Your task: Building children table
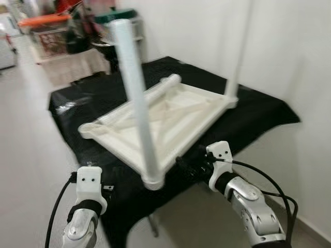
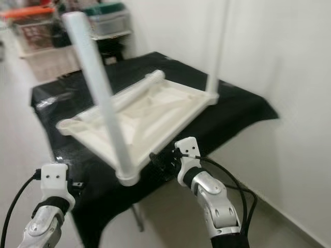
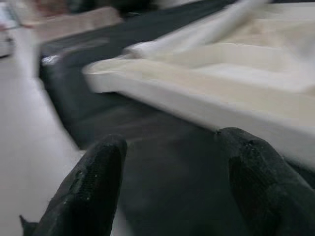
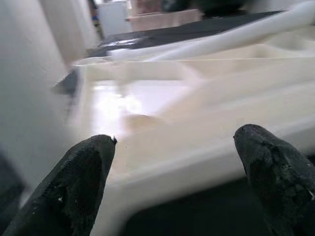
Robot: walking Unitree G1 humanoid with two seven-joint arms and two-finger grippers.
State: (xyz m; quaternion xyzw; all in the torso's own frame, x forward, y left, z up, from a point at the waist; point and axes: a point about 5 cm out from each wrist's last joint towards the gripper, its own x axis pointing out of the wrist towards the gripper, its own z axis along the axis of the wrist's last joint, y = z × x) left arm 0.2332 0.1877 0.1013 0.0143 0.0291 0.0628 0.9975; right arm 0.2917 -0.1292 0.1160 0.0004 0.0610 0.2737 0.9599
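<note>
Right wrist view: the right gripper has its two fingers spread wide with nothing between them, aimed at the near rim of the tabletop, which crosses the middle of the frame just beyond the tips. In the left eye view that gripper sits at lower centre, close to the tabletop's near edge, beside the near leg. The left gripper is also spread and empty, lower left in the head views, pointing at the black cloth short of the tabletop's left corner.

The tabletop lies upside down on the cloth-covered table, centre frame. Two legs stand up from its corners; a third lies loose across it. The plastic looks light, stiff and smooth, probably slippery. The raised rim or a leg's base seems the safest hold.
</note>
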